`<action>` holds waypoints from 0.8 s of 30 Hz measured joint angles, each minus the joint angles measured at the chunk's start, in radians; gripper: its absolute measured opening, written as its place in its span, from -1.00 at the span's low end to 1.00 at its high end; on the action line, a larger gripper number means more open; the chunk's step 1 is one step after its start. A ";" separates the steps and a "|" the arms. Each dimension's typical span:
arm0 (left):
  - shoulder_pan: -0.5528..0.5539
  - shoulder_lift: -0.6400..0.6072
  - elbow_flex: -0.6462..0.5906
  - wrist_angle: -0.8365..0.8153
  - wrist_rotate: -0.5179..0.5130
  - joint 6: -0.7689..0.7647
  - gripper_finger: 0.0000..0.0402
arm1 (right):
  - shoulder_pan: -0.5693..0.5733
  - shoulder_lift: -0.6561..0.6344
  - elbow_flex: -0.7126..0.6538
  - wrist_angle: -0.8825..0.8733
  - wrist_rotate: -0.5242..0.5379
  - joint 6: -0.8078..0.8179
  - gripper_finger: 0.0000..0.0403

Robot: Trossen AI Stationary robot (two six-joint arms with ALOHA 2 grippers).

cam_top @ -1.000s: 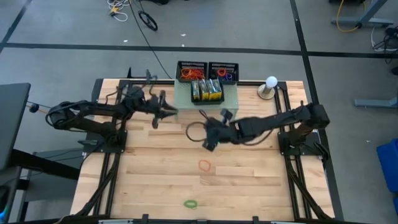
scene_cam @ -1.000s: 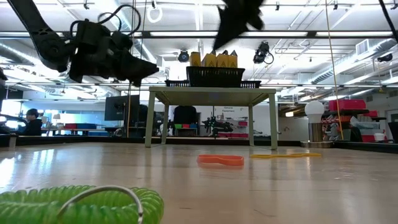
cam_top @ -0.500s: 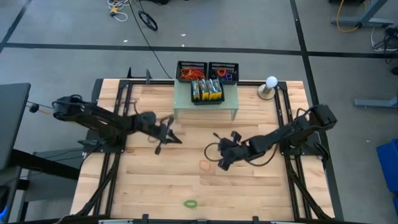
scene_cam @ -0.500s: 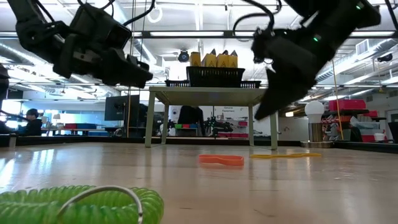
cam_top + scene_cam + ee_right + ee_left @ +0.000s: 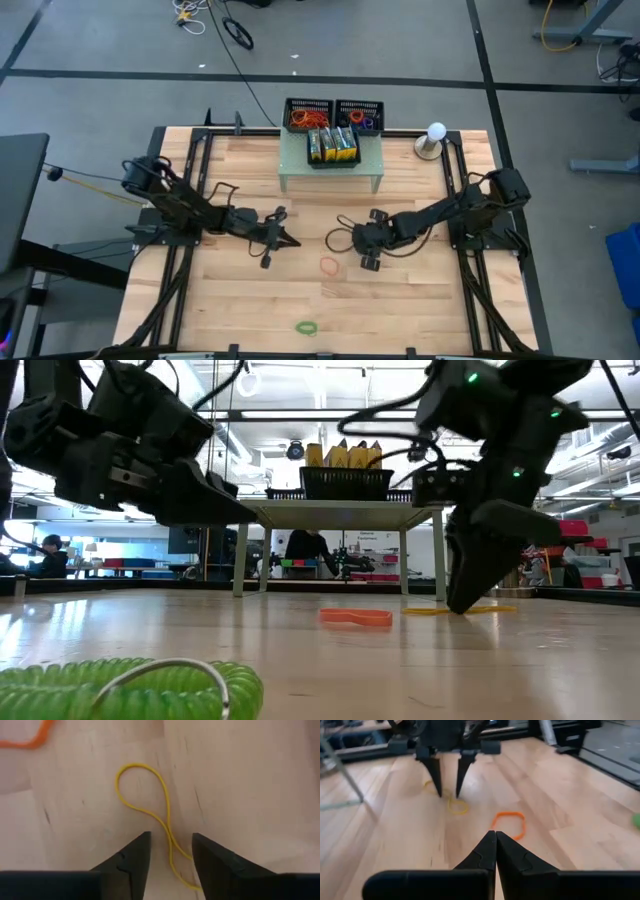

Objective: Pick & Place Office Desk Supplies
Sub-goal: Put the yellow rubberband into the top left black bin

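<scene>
Jaws apart on my right gripper [image 5: 169,851], low over table [image 5: 420,300], fingers straddling yellow rubber band [image 5: 150,815] lying flat on wood; contact not clear. Jaws together on my left gripper [image 5: 495,851], empty, hovering near table middle, tips aimed toward orange rubber band [image 5: 329,265]. Green coil band [image 5: 306,327] near front edge, well apart. Crayon boxes [image 5: 332,145] on pale green riser [image 5: 330,172] at back; more bands in black trays [image 5: 334,113] behind.

Grey floor [image 5: 400,40] (taped lines), bright ceiling lights [image 5: 330,415].
</scene>
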 joint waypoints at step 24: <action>-0.013 0.244 0.324 -0.214 -0.092 -0.135 -0.36 | 0.053 -0.049 0.024 0.204 -0.009 -0.202 -0.98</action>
